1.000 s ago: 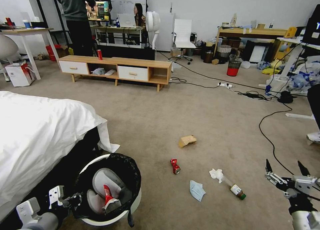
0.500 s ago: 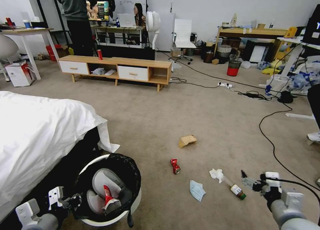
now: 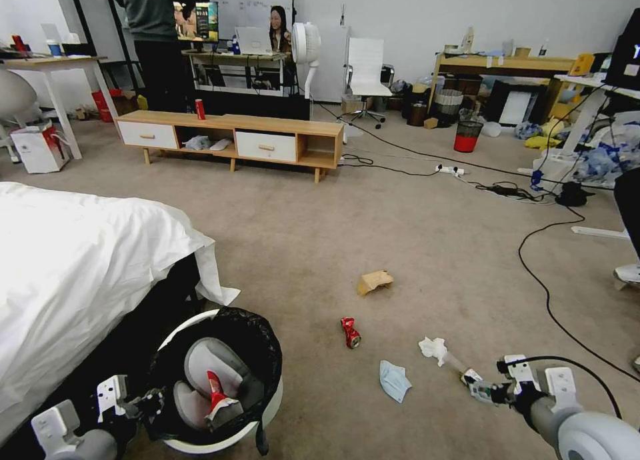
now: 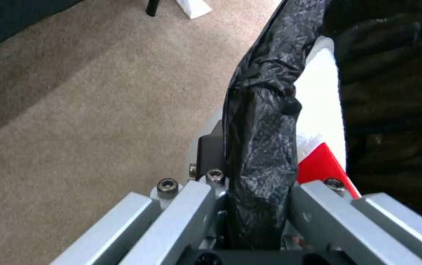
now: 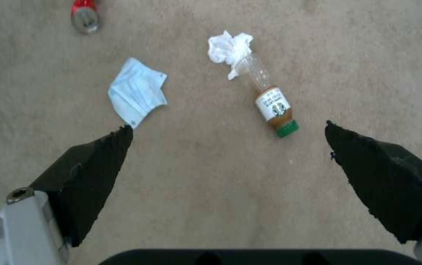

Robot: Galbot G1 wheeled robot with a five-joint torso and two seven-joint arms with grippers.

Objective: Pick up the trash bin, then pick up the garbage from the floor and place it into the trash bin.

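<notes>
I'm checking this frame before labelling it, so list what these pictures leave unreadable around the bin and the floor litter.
- Green-capped bottle: in the head view the right tool, open, hides its cap end.
- Bottle label: print too small in the right wrist view.
- Trash bin: its near side is hidden by the left arm in the head view.
- Left tool: shut on the bin's bagged rim; black bag hides the fingertips.

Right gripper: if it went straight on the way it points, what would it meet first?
Probably bare carpet just short of the green-capped small bottle; the open right gripper hangs above it, depth unclear.
</notes>
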